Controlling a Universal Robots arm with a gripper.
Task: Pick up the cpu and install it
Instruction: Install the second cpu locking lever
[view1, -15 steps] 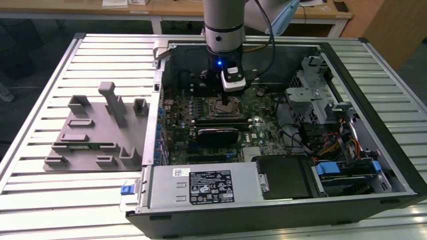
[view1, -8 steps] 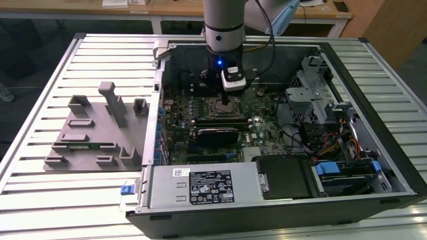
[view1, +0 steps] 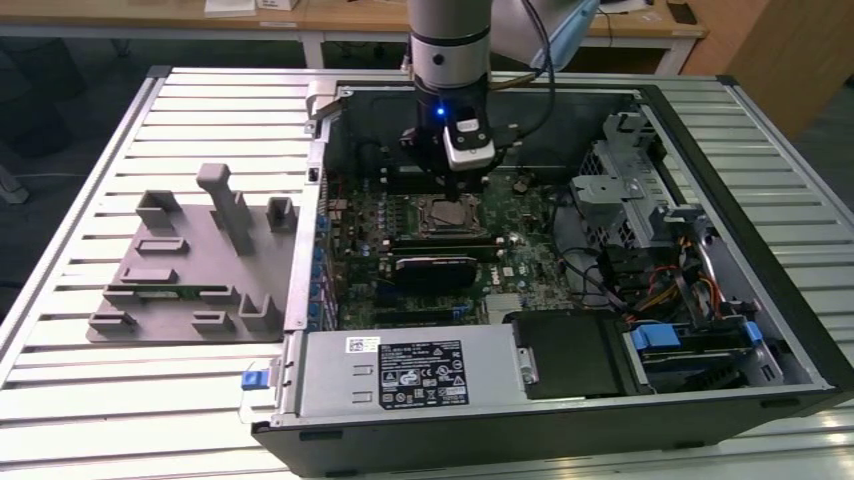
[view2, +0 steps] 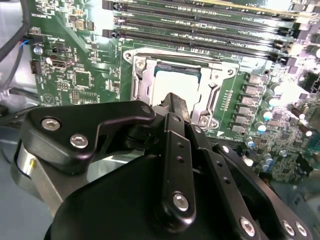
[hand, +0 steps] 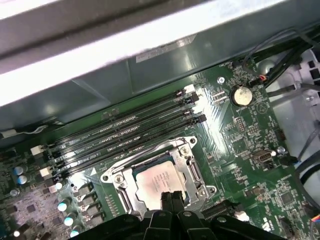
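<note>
The cpu (hand: 154, 181), a silvery square chip, lies flat inside the metal-framed socket (hand: 193, 171) on the green motherboard. The second wrist view shows the cpu (view2: 175, 82) in the same socket frame (view2: 142, 75). My gripper (hand: 172, 198) hovers just over one edge of the chip, its two black fingertips pressed together with nothing between them. Seen in the second wrist view, the gripper (view2: 172, 101) covers part of the chip. In the exterior view the gripper (view1: 461, 186) hangs inside the open computer case, right above the cpu (view1: 447, 214).
Black memory slots (hand: 125, 135) run beside the socket. A coin battery (hand: 241, 95) and cables (hand: 295, 70) sit near the case wall. A grey fixture block (view1: 187, 270) stands on the table at the exterior view's left. A power supply (view1: 400, 372) and drive cage (view1: 627, 190) border the board.
</note>
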